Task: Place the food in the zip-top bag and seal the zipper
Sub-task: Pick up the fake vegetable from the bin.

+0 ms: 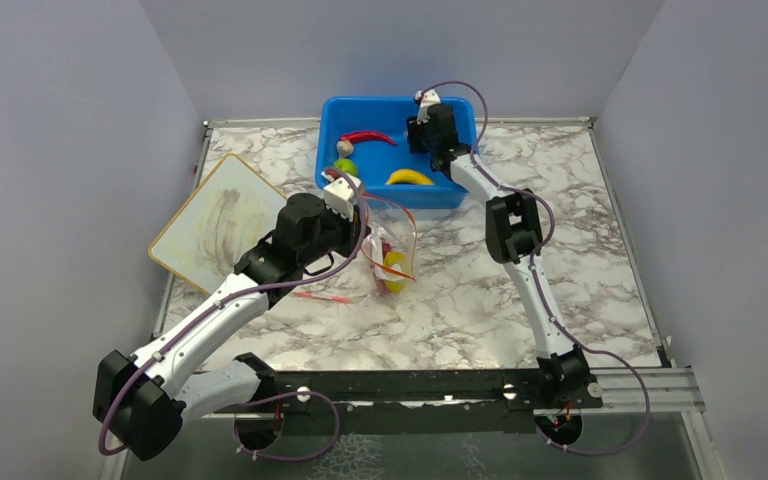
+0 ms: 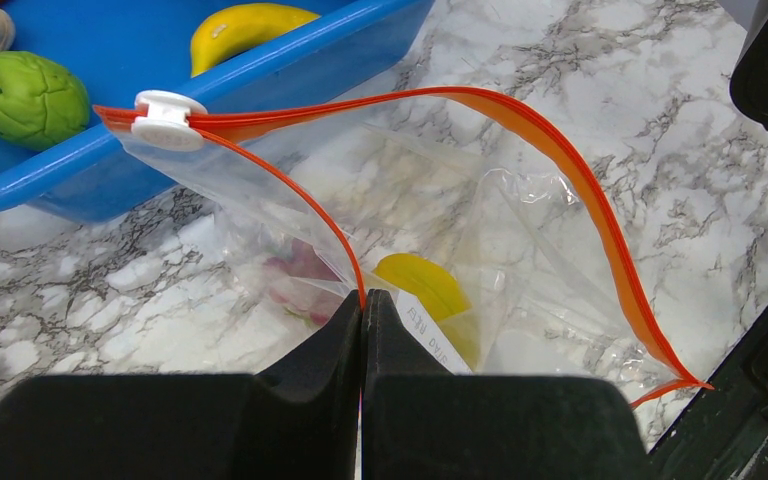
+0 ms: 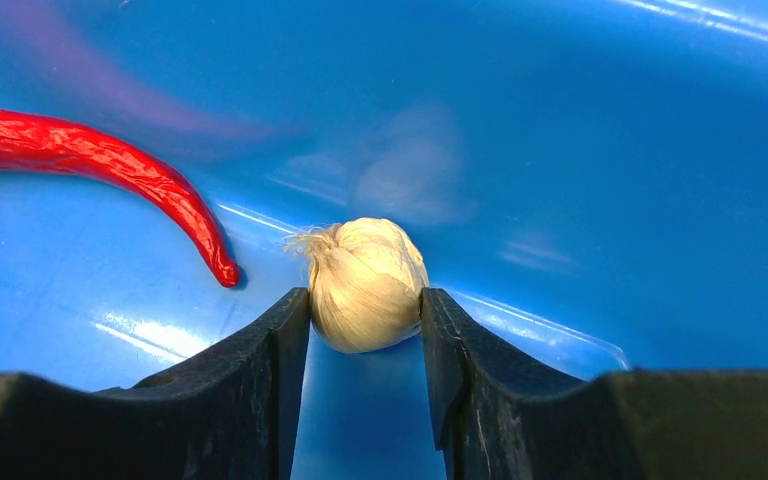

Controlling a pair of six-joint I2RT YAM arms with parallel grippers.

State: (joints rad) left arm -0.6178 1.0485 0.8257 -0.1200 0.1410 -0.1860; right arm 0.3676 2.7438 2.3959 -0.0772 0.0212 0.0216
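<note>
On the marbled table (image 1: 480, 300), near its far edge, stood the blue tub (image 1: 400, 198). The right arm reached into the right part of it. Just in front of the tub, on the side nearer to the arms, lay the zip-top bag (image 2: 520, 260), with a yellow piece (image 2: 425, 285) already inside.

The left tool (image 2: 363, 300) was pinched flat on the near lip of the bag and held it up. The orange-red zipper (image 2: 560, 150) therefore gaped in a long lens shape. The long axis of this mouth began at the white slider (image 2: 165, 118), which sat just beside the tub wall, and ran away from the tub.

Down on the tub floor, the right tool (image 3: 365, 320) stood at a middle width with one jaw against each side of a garlic bulb (image 3: 370, 275). It seemed to me the bulb was gripped. A red chili (image 3: 110, 160) lay near it on the left, not touching.

For the coming move I judged one relation to matter. From the right tool the open mouth lay toward the arms' bases and a little to the left, over the front wall of the tub. The bulb would therefore have to rise above that wall first.
</note>
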